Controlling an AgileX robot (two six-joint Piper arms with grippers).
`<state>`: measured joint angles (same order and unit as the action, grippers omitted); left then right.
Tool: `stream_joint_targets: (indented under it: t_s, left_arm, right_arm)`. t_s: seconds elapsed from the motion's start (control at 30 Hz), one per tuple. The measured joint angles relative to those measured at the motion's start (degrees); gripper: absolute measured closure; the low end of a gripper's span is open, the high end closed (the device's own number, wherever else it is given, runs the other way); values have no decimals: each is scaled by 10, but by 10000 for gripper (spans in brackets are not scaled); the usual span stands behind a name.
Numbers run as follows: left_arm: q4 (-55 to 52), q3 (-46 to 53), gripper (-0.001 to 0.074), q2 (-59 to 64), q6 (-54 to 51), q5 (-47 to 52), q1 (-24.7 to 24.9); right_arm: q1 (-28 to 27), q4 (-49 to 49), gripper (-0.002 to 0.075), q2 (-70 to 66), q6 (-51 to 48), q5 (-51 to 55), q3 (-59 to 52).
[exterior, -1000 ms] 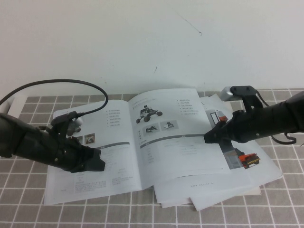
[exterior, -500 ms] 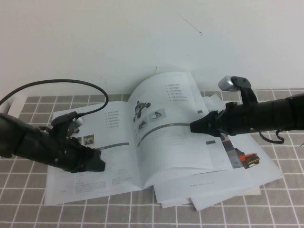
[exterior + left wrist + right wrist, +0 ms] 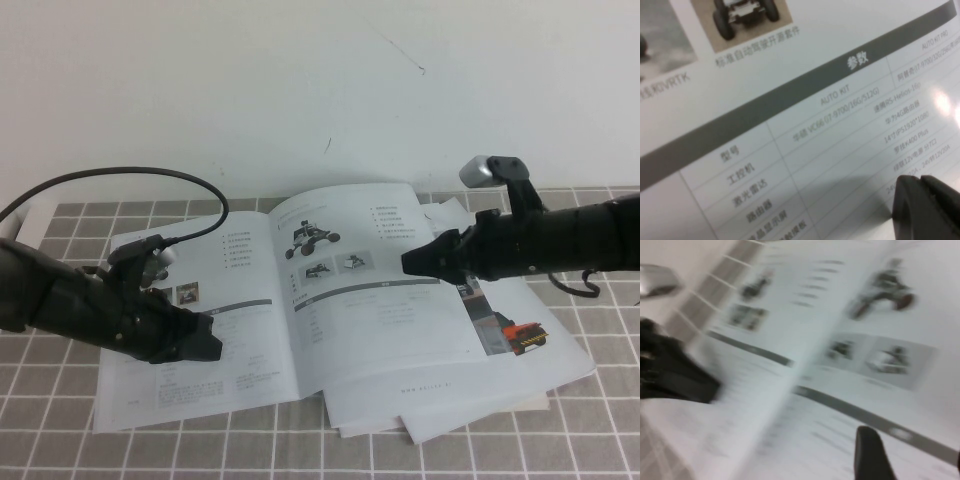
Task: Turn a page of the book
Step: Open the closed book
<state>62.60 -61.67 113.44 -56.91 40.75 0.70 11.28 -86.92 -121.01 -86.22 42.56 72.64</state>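
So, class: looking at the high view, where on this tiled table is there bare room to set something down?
Bare tiles run along the table's near edge below the book and in both near corners. The middle is crowded: left gripper on the left leaf, right gripper over the page, loose booklets beyond.

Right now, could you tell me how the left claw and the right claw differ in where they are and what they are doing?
The left claw rests low on the left-hand leaf of the book, over its spec table, while the right claw is at the outer part of the page, on the book's right side. The left arm reaches in from the left, the right arm from the right. Both are black and point toward the book's spine.
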Motion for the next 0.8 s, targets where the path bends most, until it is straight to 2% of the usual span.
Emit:
stream_joint_targets:
  t_s: [0.13, 0.3, 0.8]
  left_arm:
    - [0, 0, 738, 0, 0, 0, 0]
    - [0, 0, 738, 0, -1, 0, 0]
    - [0, 0, 738, 0, -5, 1, 0]
  right_arm:
    - [-1, 94, 370, 23, 45, -89, 0]
    - [-1, 171, 370, 35, 103, -119, 0]
    - [-1, 188, 370, 6, 120, -119, 0]
